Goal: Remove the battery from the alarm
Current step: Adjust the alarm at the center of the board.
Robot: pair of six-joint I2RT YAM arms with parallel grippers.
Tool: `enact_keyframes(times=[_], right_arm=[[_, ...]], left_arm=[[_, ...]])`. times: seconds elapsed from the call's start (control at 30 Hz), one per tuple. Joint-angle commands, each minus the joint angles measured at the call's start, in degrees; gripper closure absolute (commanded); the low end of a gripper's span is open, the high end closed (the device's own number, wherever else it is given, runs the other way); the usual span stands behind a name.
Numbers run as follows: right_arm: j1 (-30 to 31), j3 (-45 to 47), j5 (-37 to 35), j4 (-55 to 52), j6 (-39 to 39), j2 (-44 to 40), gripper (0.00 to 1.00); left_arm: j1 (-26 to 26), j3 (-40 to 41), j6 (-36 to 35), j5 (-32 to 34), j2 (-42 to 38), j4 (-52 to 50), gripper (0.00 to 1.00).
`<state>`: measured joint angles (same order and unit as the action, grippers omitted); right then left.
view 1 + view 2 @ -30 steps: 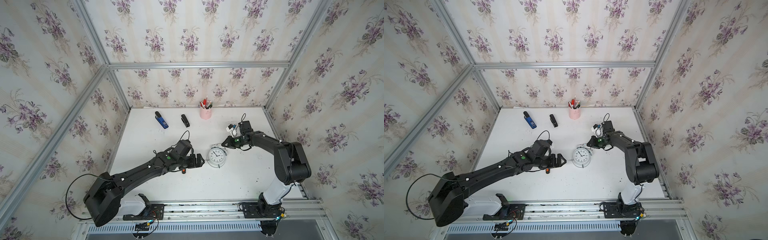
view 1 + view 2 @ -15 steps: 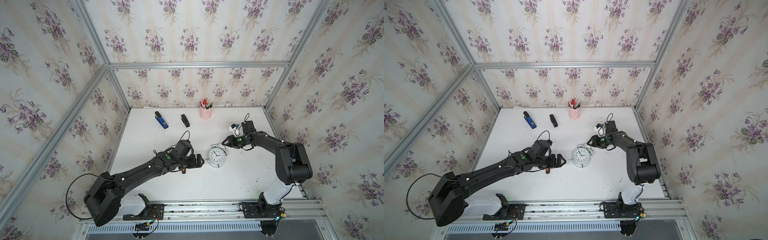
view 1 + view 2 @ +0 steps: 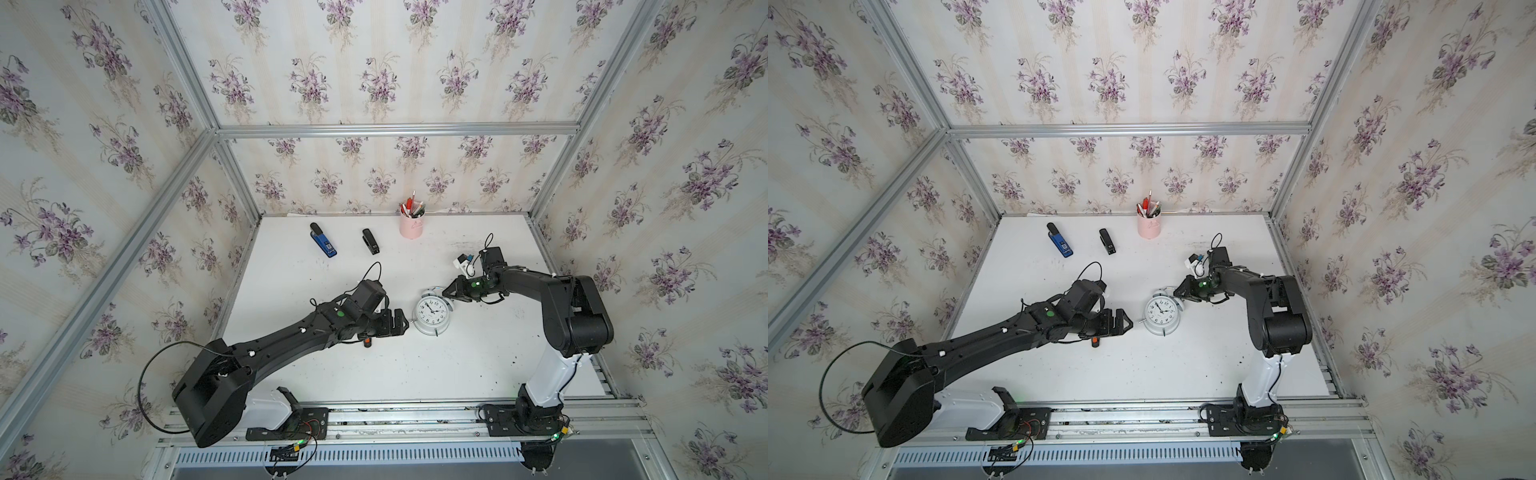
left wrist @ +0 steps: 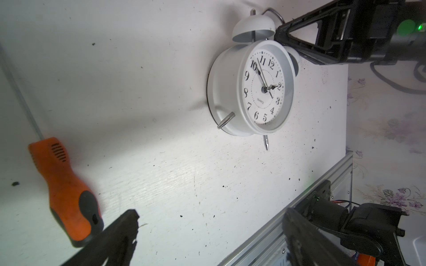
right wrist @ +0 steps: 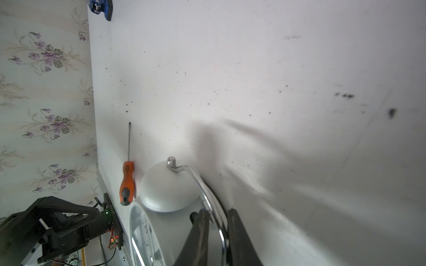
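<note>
Although floral walls close it in on three sides, the white desk (image 3: 457, 365) lies bare over most of its top. From the front left corner the left arm (image 3: 291, 340) stretches low toward the middle. The left gripper (image 3: 402, 322) hangs with its fingers (image 4: 129, 218) spread wide, holding nothing, just beside the alarm and apart from it. From the front right corner the right arm (image 3: 552, 299) bends back across the desk, and the right gripper (image 3: 446, 292) meets the alarm's top from the side of the right edge. The right wrist view shows this gripper's fingers (image 5: 200, 221) drawn close on either side of the thin metal carrying handle (image 5: 204, 191), which runs between them beside a bell (image 5: 168, 191).

Near the middle of the desk, a little toward the right edge, the alarm (image 3: 432, 315) lies on its back with the dial up (hands near ten to two in the left wrist view (image 4: 262, 87)). Its two small metal feet point toward the front edge. A pink pen cup (image 3: 411, 227) stands at the back edge. The screwdriver (image 4: 66, 188) lies flat under the left gripper, its orange handle end showing in a top view (image 3: 367, 343). A blue-and-black device (image 3: 323, 243) and a black stapler (image 3: 370, 241) lie near the back edge, toward the left corner. The battery shows in no view.
</note>
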<state>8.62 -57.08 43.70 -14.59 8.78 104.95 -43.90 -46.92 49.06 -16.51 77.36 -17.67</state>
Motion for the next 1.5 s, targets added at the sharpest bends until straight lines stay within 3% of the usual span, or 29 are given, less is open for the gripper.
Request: enact_keyframes(times=[0.0, 0.1, 0.23, 0.37, 0.47, 0.63, 0.87, 1.17, 1.33, 1.47], right_arm=[[0.0, -0.2, 2.5, 0.6, -0.6, -0.6, 0.92], [0.1, 0.2, 2.1, 0.3, -0.7, -1.7, 1.00], [0.0, -0.2, 0.3, -0.8, 0.5, -4.7, 1.00], [0.8, -3.0, -8.3, -5.0, 2.5, -11.2, 1.00], [3.3, -5.9, -19.3, -10.0, 3.2, -17.0, 1.00], [13.3, -11.7, -49.7, -20.5, 4.6, -20.6, 1.00], [29.7, -17.9, -73.7, -25.6, 9.6, -17.5, 1.00], [42.7, -26.1, -88.0, -32.4, 13.4, -4.8, 1.00], [48.2, -30.5, -89.7, -34.0, 14.4, 1.2, 1.00], [52.3, -33.3, -86.0, -34.2, 16.4, 5.4, 1.00]], left_arm=[[0.0, -0.6, -1.4, 0.3, 0.0, -0.9, 0.00], [0.1, -1.1, -2.2, 0.5, -0.2, -2.0, 0.00], [0.5, -1.5, -2.6, 0.6, -1.5, -3.3, 0.00], [2.3, -3.0, -3.5, 0.9, -5.4, -7.5, 0.00], [4.8, -3.9, -4.9, 1.1, -10.2, -11.5, 0.00], [10.7, -4.2, -7.8, 1.4, -17.8, -18.1, 0.00], [14.4, -2.7, -9.5, 1.1, -23.1, -21.7, 0.00], [15.1, 0.9, -8.1, 1.3, -27.9, -23.0, 0.00], [15.5, 2.2, -7.4, 1.9, -30.8, -25.1, 0.00], [15.9, 2.8, -7.4, 2.9, -33.7, -27.5, 0.00]])
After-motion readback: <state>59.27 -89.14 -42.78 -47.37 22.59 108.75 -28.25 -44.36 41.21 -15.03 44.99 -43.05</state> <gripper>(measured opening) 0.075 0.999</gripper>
